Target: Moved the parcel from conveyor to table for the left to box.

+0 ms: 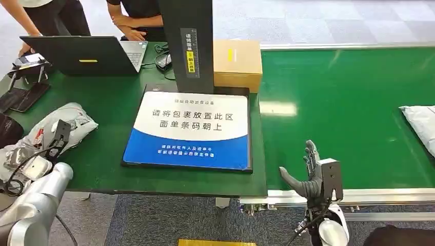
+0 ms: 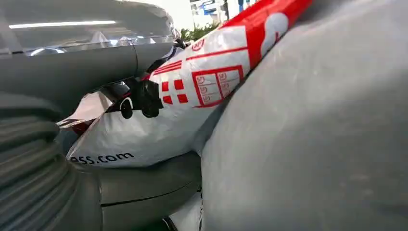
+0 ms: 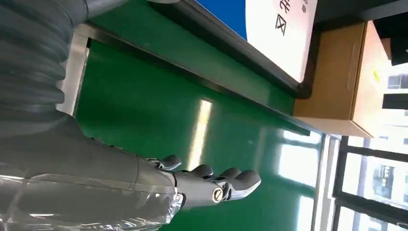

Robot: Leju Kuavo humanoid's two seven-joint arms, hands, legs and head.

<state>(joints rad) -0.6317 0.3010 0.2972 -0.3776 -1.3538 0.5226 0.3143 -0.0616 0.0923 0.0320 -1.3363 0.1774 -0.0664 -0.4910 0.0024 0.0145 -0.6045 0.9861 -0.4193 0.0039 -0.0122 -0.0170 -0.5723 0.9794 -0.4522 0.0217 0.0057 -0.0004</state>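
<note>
A white and red parcel bag [image 1: 66,120] lies at the table's left edge, among other bags. My left hand [image 1: 57,137] is against it; in the left wrist view the dark fingers [image 2: 143,98] curl onto the parcel [image 2: 202,82] under the thumb [image 2: 86,62]. Another white parcel [image 1: 421,123] rests on the green conveyor [image 1: 338,118] at the far right. My right hand [image 1: 309,177] hovers over the conveyor's near edge, fingers straight and apart [image 3: 216,187], holding nothing.
A blue and white placement mat [image 1: 190,130] covers the table's middle. Behind it stand a black post [image 1: 187,46] and a cardboard box [image 1: 237,64]. A laptop [image 1: 87,54] and phones sit at the back left, where two people stand.
</note>
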